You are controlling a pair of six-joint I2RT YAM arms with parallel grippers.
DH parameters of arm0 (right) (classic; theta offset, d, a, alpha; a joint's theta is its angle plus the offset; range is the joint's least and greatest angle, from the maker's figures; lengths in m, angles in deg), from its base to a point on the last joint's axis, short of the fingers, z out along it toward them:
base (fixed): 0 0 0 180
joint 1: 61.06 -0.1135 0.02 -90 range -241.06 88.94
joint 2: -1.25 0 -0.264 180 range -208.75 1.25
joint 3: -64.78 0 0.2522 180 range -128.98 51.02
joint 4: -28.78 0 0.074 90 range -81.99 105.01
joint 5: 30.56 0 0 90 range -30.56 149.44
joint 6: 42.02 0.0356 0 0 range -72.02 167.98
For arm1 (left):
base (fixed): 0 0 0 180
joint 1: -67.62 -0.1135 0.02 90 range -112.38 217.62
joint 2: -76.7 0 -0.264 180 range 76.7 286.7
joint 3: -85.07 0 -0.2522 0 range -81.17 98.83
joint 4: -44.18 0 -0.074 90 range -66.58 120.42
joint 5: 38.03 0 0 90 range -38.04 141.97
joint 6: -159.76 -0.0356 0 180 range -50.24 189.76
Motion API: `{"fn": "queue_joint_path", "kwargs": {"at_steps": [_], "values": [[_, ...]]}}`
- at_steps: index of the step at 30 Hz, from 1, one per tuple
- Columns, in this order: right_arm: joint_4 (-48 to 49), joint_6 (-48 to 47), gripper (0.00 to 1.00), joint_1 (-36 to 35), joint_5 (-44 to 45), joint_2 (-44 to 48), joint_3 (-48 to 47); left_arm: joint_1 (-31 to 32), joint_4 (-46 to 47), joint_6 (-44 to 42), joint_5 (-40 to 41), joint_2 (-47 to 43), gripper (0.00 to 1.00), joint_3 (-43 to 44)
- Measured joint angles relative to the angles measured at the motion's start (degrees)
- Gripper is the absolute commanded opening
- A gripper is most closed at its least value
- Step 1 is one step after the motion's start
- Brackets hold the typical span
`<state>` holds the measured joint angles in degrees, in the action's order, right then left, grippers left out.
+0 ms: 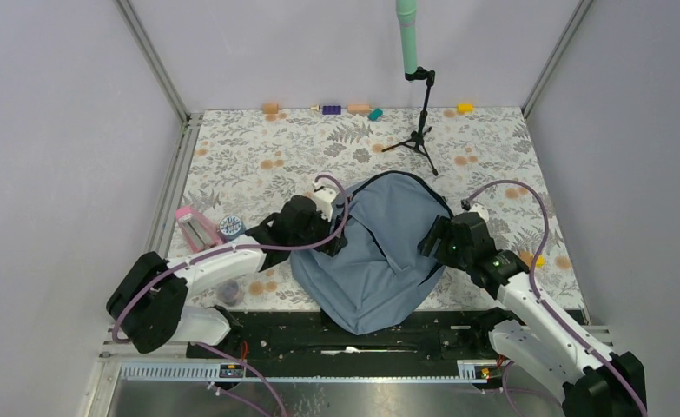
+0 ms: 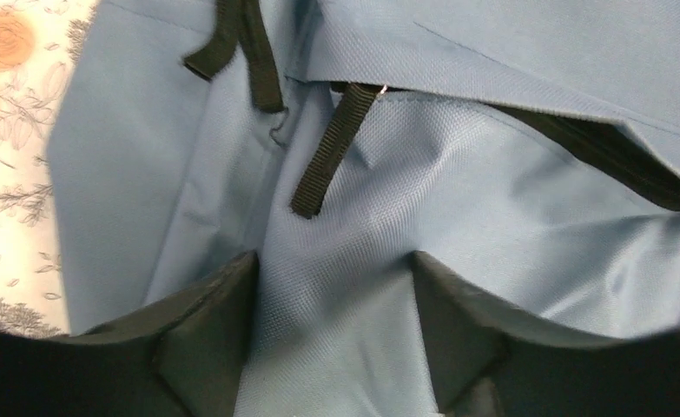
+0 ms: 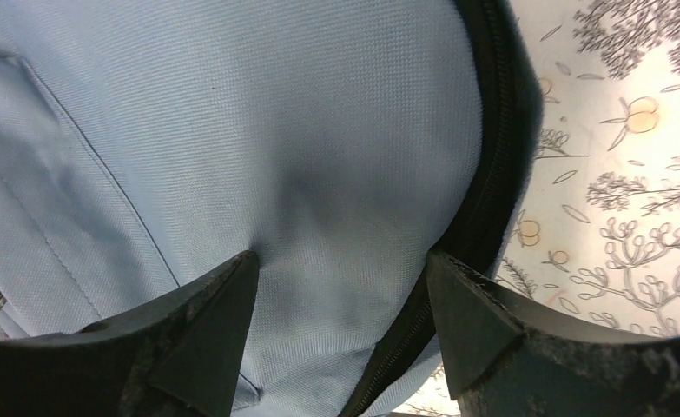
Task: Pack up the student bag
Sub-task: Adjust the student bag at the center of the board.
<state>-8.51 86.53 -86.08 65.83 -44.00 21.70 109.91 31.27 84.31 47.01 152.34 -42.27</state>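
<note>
**Student bag [image 1: 379, 256] low in the middle of the overhead frame, an arm at each side**

The grey-blue student bag lies on the floral table [image 1: 258, 156], with its lower end reaching the black strip near the bottom of the frame. The left gripper [image 1: 332, 228] is at the bag's left edge. Its wrist view shows the left gripper [image 2: 334, 261] released, jaws spread, with a ridge of blue fabric between them and a black strap [image 2: 327, 152] above, upper centre. The right gripper [image 1: 430, 241] is at the bag's right edge. In its own view the right gripper [image 3: 340, 261] is also spread and unclenched, over the fabric and the black zipper [image 3: 492, 130] on the right. A tripod stand [image 1: 419, 130] stands at upper centre.
</note>
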Motion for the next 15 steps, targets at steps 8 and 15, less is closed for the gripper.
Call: {"fn": "queue_joint_path", "kwargs": {"at_steps": [8,15], "values": [[8.8,3.3,0.08,0.0,-3.4,-5.5,3.1,0.8,4.1,-1.0,-1.0,-2.1,0.0,-4.7],[14.8,-1.4,0.0,0.1,-3.6,-19.2,-1.0,6.7,3.2,3.6,1.6,-9.9,0.0,-8.7]]}}
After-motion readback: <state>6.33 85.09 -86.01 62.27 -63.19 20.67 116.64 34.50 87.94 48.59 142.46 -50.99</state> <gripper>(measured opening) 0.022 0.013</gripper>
